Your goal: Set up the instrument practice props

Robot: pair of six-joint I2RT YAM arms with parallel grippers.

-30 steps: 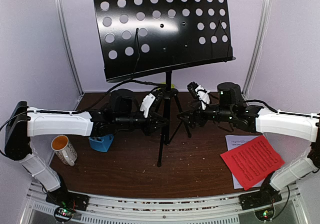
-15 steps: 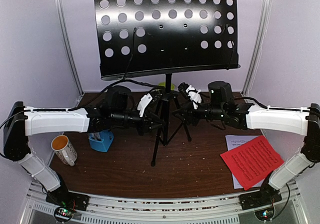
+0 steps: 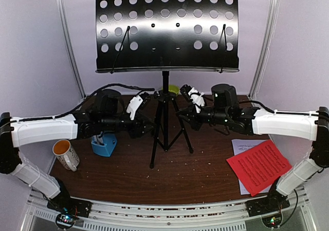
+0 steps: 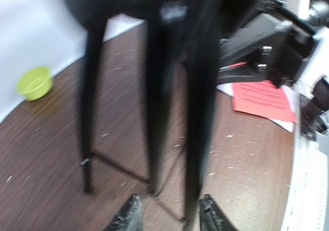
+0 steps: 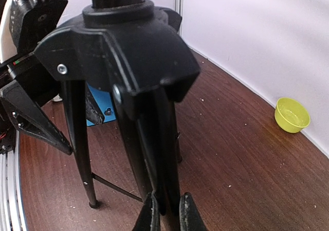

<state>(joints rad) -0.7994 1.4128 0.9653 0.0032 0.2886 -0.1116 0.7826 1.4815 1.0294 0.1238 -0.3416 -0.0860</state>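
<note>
The music stand (image 3: 164, 56) is seen upright near the middle of the table (image 3: 205, 174), its tripod legs spread, with an arm at either side. The right gripper (image 5: 168, 213) is pinched on one leg just below the hub; the left gripper (image 4: 169, 215) is held apart, a leg standing loosely in the gap and not clamped. Since the stand is gripped by a single leg and is top-heavy, it could be tipped or twisted by any sideways pull – or the leg could be folded inward. A leg could also be snagged by the left fingers if that arm is moved carelessly. The red sheet (image 3: 259, 165) is laid over the white sheet (image 3: 241, 146) at the right edge, well apart from the stand. The metronome (image 3: 104, 145) is half hidden behind the left arm, so its cover cannot be made out. The left wrist view is blurred, and the stand's top is cut off.
</note>
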